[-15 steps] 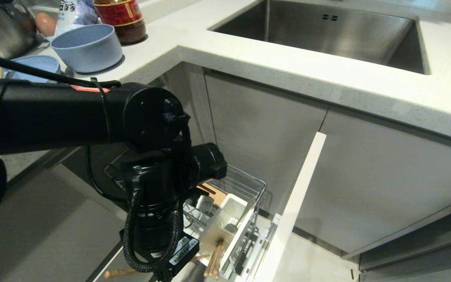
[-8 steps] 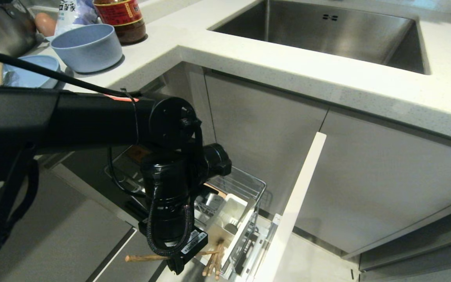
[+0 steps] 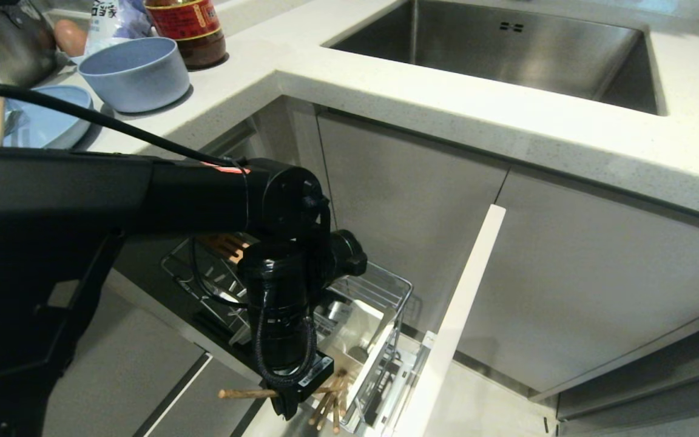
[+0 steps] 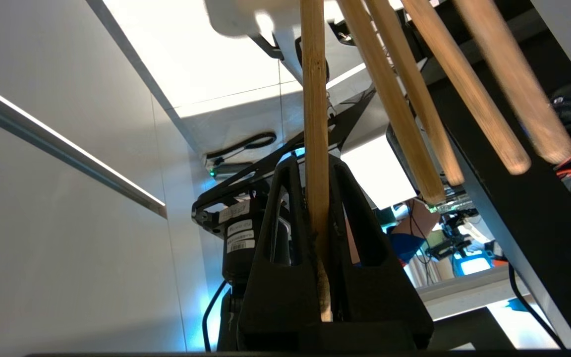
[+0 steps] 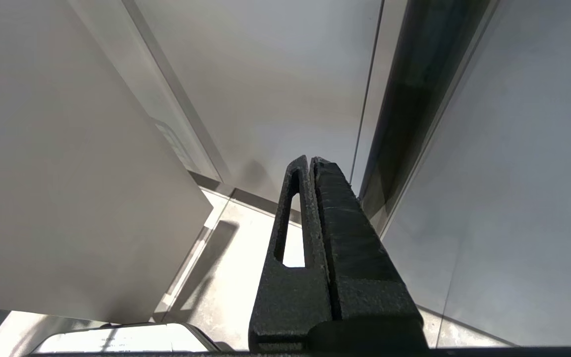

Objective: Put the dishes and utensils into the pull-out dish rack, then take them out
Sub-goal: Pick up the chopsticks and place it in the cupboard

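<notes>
Left wrist view is showing the left gripper (image 4: pixel 317 208) clenching one chopstick (image 4: pixel 314 124) beside the dish rack's cup (image 3: pixel 358 331); it is risking snagging the other chopsticks (image 4: pixel 414 94) there.

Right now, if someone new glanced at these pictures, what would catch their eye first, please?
The black left arm fills the head view's lower left, its left gripper shut on one wooden chopstick low beside the pull-out dish rack, where more chopsticks stick out of the white utensil cup. Up on the counter sit the pale blue bowl and plate.
</notes>
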